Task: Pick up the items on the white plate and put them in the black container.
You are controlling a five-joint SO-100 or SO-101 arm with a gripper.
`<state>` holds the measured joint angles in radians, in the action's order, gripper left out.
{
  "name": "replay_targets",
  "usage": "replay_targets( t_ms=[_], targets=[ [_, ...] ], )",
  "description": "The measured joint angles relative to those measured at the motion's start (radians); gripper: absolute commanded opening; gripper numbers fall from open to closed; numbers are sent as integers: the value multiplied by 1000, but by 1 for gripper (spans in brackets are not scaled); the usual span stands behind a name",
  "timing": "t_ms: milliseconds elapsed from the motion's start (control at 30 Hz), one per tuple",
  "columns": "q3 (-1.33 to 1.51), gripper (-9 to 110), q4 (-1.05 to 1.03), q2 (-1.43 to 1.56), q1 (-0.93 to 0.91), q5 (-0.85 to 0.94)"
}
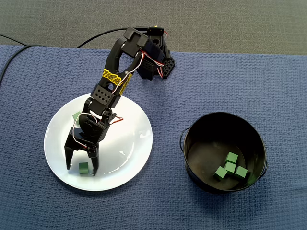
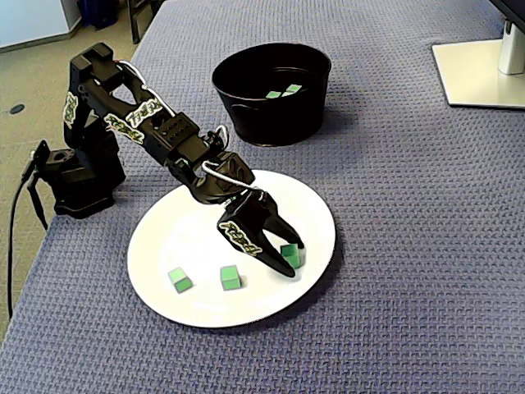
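On the white plate [image 1: 129, 143] [image 2: 320, 213], a small green cube [image 1: 83, 167] [image 2: 287, 253] lies near the rim. My black gripper [image 1: 82, 168] [image 2: 291, 258] is lowered over it and open, one finger on each side with gaps showing. Two more green cubes [image 2: 180, 280] [image 2: 230, 277] rest on the plate. In a fixed view only one of them [image 1: 76, 116] peeks out beside the arm; the other is hidden under it. The black container [image 1: 192, 143] [image 2: 246, 115] stands off the plate and holds several green cubes [image 1: 231, 166] [image 2: 283, 91].
Everything sits on a blue cloth [image 1: 240, 81]. The arm's base [image 1: 156, 64] [image 2: 78, 176] stands at the cloth's edge, with a cable [image 2: 16, 238] trailing from it. A grey monitor stand [image 2: 484, 70] occupies one corner.
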<state>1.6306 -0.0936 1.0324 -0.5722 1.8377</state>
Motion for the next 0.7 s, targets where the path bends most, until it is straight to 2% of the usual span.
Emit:
replay_targets(
  t_ms=[367, 467, 567, 633, 700],
  targets=[
    [46, 0, 97, -26, 0, -2],
    [55, 6, 126, -26, 0, -11],
    [55, 7, 137, -26, -12, -40],
    [57, 17, 138, -26, -15, -69],
    [66, 18, 146, -17, -28, -101]
  ],
)
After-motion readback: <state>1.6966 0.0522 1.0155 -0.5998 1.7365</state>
